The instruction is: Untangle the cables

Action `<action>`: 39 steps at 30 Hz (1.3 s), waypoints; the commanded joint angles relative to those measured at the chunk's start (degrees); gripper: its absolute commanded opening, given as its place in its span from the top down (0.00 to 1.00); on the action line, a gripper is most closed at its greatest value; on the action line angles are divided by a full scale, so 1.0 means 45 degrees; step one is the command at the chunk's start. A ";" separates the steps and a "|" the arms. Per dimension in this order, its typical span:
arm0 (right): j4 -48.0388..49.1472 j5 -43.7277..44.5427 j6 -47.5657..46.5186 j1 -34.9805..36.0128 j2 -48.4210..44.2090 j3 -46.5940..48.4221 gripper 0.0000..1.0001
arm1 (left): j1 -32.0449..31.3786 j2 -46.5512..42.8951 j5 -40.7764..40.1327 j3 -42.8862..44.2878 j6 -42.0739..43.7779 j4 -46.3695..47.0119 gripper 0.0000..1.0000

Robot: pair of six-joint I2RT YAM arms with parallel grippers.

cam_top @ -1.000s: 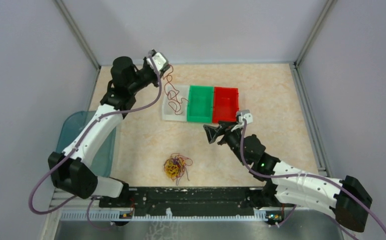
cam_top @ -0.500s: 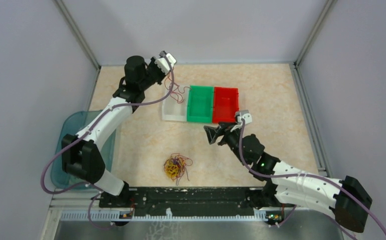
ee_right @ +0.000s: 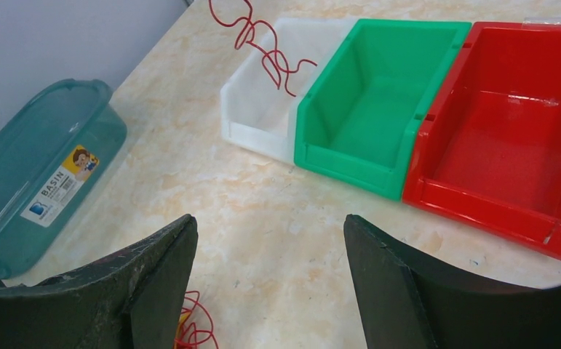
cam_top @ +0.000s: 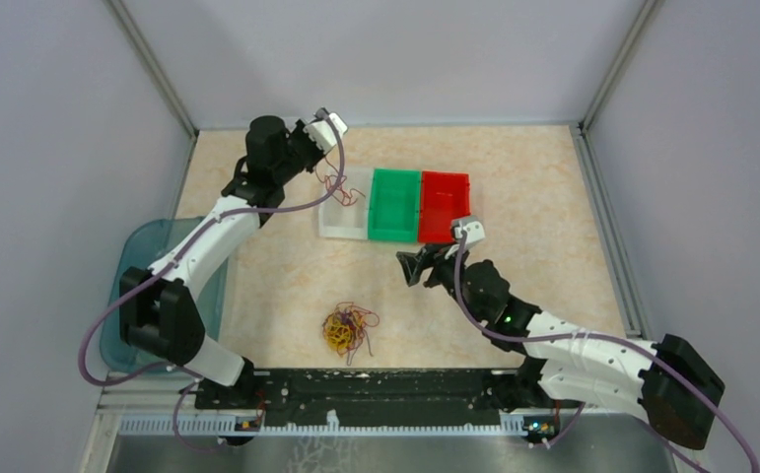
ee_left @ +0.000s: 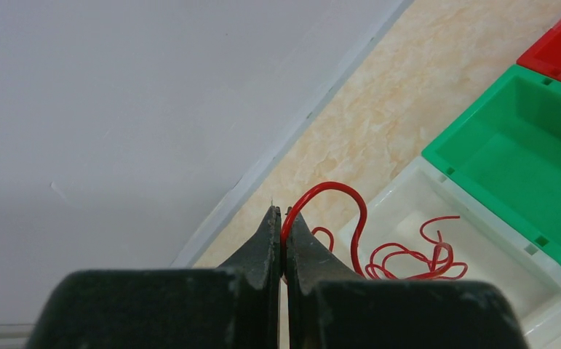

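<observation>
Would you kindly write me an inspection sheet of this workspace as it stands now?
Surface: beige marbled tabletop.
Job's things: red cable hangs from the left tool into the white bin; yellow, red and purple tangle lies near the arm bases.
Clutter: green bin and red bin, both empty; teal basin at the left edge.
Grippers: left tool shut on the red cable; right tool open, holding nothing.
Cables: mauve arm hoses loop along both arms.
Surroundings: grey walls, metal frame posts.
</observation>
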 commanded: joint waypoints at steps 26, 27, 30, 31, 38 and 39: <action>-0.0085 0.0262 0.0127 -0.0285 -0.1203 0.0782 0.26 | -0.0545 0.4104 0.0943 0.2887 -0.3157 -0.4638 0.58; -0.0141 0.0222 0.0117 -0.0302 -0.1192 0.0841 0.26 | -0.0514 0.4108 0.0835 0.2949 -0.3137 -0.4778 0.56; -0.0370 0.0099 0.0131 -0.0301 -0.1144 0.1026 0.26 | -0.0385 0.3993 0.0717 0.2964 -0.3088 -0.4907 0.49; -0.0448 0.0014 0.0127 -0.0306 -0.1119 0.1082 0.26 | -0.0330 0.3902 0.0721 0.2978 -0.3091 -0.4926 0.49; -0.0855 -0.0246 0.0125 -0.0304 -0.1034 0.1310 0.26 | -0.0208 0.3394 0.1178 0.2769 -0.2789 -0.5245 0.47; -0.0936 -0.0286 0.0124 -0.0292 -0.1034 0.1344 0.26 | -0.0220 0.3414 0.1260 0.2673 -0.2776 -0.5283 0.48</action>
